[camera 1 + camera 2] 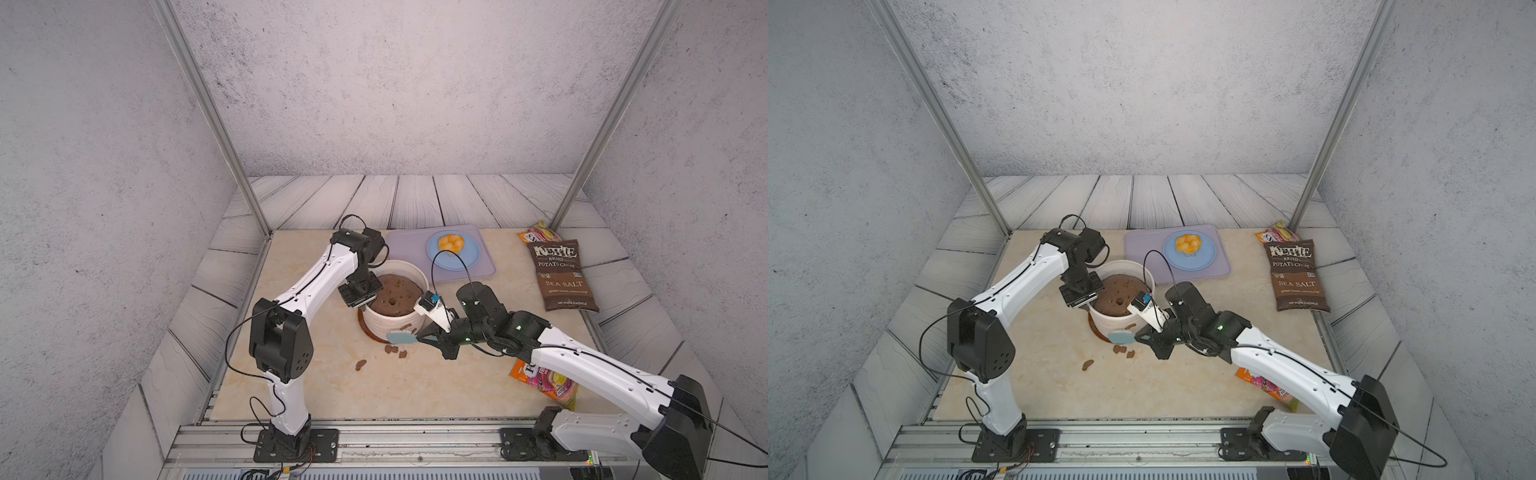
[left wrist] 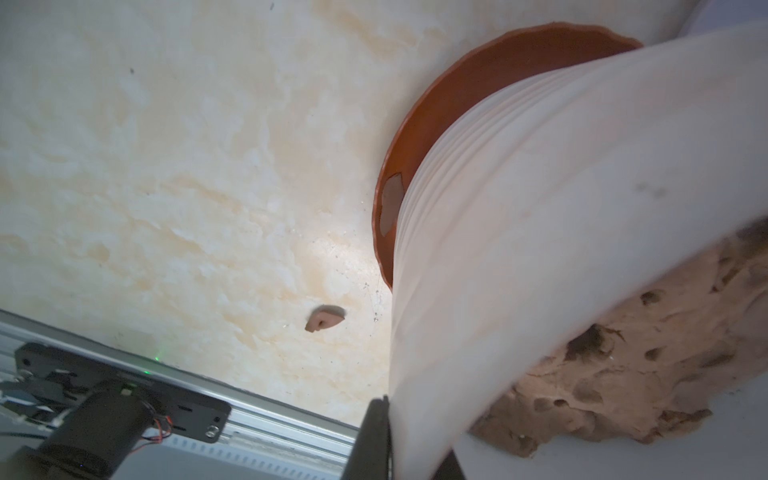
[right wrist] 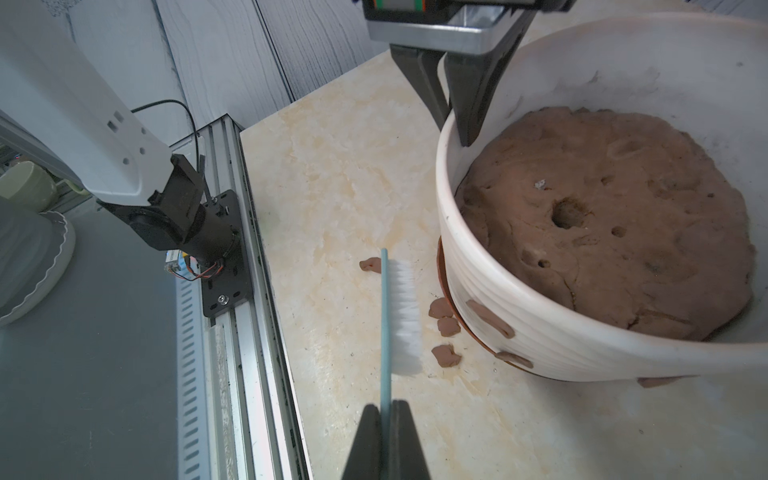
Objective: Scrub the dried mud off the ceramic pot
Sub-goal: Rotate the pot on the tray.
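The cream ribbed ceramic pot stands in a rust-brown saucer and holds a brown soil mound. My left gripper is shut on the pot's rim, with one finger outside the wall and one inside. My right gripper is shut on a blue-backed brush, whose white bristles face the pot's near wall a short gap away. Dried mud sticks to that wall. Loose flakes lie on the table.
At the back a lilac mat carries a blue plate with orange food. A brown chip bag and a snack packet lie at the right. Under the right arm sits an orange packet. A metal rail runs along the front edge.
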You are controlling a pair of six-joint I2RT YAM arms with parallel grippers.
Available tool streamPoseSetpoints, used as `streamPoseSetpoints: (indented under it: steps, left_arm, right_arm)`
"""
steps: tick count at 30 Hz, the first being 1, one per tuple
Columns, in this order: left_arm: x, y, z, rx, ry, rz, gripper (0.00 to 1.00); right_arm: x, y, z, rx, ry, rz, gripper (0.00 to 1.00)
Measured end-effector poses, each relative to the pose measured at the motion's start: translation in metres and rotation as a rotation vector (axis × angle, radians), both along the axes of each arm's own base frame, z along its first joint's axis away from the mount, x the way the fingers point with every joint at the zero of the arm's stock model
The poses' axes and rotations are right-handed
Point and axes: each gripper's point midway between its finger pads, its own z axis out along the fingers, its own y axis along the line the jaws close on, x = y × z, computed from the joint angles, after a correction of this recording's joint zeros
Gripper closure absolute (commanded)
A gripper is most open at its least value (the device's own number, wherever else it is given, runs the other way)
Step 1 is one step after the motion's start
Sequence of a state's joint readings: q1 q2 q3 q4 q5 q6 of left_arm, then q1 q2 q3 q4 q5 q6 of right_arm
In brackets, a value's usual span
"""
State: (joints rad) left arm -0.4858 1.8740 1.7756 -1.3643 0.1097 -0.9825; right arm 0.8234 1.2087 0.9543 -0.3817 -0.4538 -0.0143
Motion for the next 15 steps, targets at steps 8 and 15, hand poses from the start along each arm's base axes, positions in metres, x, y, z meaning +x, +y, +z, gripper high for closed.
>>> streamPoseSetpoints:
  steps: [8, 15]
  left_arm:
    - [0.015, 0.005, 0.0, 0.008, -0.022, -0.216, 1.0]
    - [0.028, 0.006, 0.0, 0.039, -0.052, -0.342, 1.0]
  right_arm:
    - [0.004, 0.005, -0.002, -0.002, 0.002, 0.001, 1.0]
    - [0.01, 0.013, 0.016, 0.045, -0.03, 0.004, 1.0]
